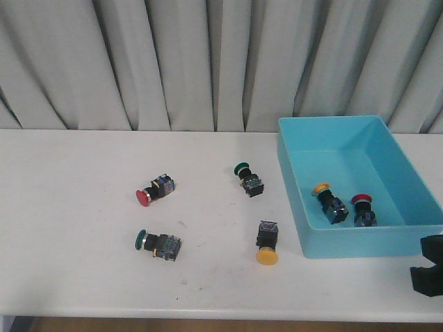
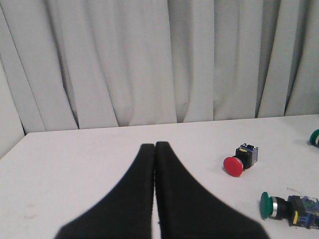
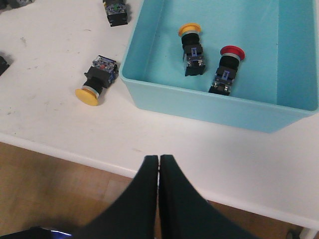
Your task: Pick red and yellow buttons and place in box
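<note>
The turquoise box [image 1: 297, 200] stands at the right of the table and holds a yellow button [image 1: 328, 200] and a red button [image 1: 363, 207]; they also show in the right wrist view, yellow [image 3: 192, 44] and red [image 3: 227, 68], inside the box [image 3: 199, 102]. A red button [image 1: 154, 191] lies at mid-left, also in the left wrist view [image 2: 239, 160]. A yellow button [image 1: 267, 245] lies left of the box's near corner, also in the right wrist view [image 3: 96, 81]. My left gripper [image 2: 155, 146] is shut and empty. My right gripper [image 3: 159, 158] is shut and empty, over the table's front edge.
Two green-capped buttons lie on the table, one at the front left [image 1: 158, 243] and one near the middle [image 1: 249, 178]. Part of my right arm [image 1: 429, 266] shows at the lower right. Grey curtains hang behind the table.
</note>
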`<state>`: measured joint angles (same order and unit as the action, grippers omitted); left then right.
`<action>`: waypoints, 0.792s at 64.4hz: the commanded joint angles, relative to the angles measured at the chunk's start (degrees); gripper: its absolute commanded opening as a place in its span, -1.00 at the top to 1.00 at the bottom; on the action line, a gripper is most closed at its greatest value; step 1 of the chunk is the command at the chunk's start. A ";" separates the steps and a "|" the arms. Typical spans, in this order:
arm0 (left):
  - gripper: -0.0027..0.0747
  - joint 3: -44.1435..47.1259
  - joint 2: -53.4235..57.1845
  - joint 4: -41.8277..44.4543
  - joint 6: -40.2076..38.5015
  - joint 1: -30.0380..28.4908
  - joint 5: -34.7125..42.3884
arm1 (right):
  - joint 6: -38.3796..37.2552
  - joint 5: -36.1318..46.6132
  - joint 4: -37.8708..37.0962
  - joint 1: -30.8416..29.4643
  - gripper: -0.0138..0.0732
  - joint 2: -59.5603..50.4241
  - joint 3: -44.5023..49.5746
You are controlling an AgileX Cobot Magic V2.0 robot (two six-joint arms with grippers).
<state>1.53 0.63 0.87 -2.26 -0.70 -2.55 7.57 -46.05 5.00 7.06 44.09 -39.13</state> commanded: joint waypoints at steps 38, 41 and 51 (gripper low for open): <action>0.95 2.83 0.81 2.44 -2.95 0.14 2.55 | -0.02 2.87 0.04 0.00 0.70 -0.35 -1.46; 0.95 2.83 0.81 2.53 -2.95 0.14 2.55 | -0.02 2.87 0.04 0.00 0.70 -0.35 -1.46; 0.95 2.83 0.81 5.07 -2.88 0.14 1.27 | -0.02 2.87 0.04 0.00 0.70 -0.35 -1.46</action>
<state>1.53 0.63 4.98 -4.42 -0.70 -4.59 7.57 -46.17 5.00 7.06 44.09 -39.13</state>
